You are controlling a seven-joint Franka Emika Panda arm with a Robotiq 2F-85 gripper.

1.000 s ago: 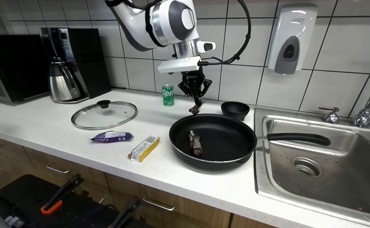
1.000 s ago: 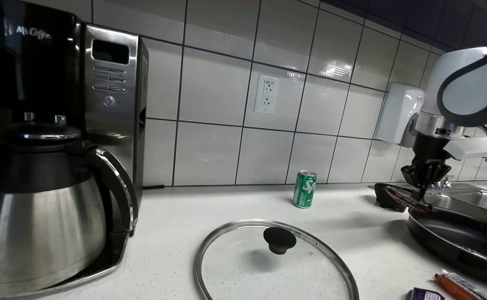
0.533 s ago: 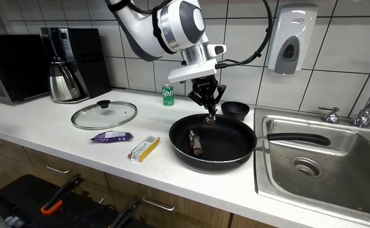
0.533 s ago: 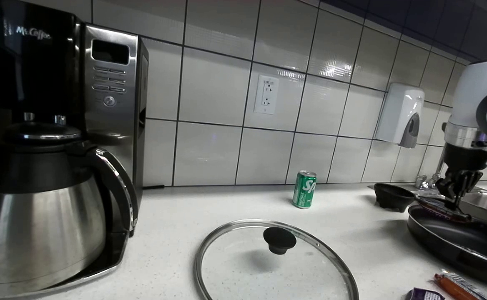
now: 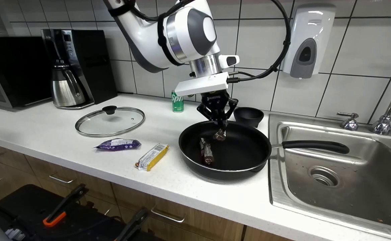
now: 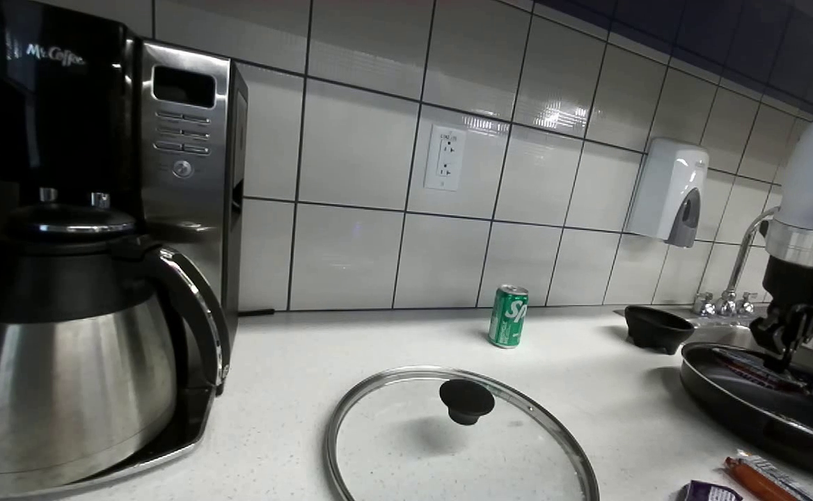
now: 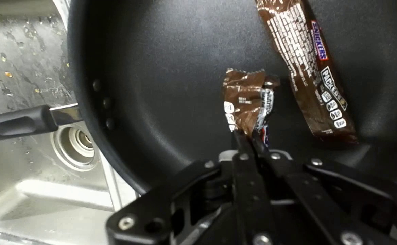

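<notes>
The gripper (image 7: 250, 137) is clamped on a brown-wrapped bar (image 7: 244, 98) within the black pan (image 7: 171, 85); in the wrist view its long axis points to 12 o'clock, a Snickers bar (image 7: 307, 75) at its 2 o'clock.

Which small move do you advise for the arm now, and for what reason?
Probably, lower the pincer gently until the held candy bar rests on the pan. The jaws are shut on that bar, it is over the pan, and another candy bar lies there, apart from it. I cannot tell whether the held one touches the pan, so a slow, small descent seems safest.
</notes>
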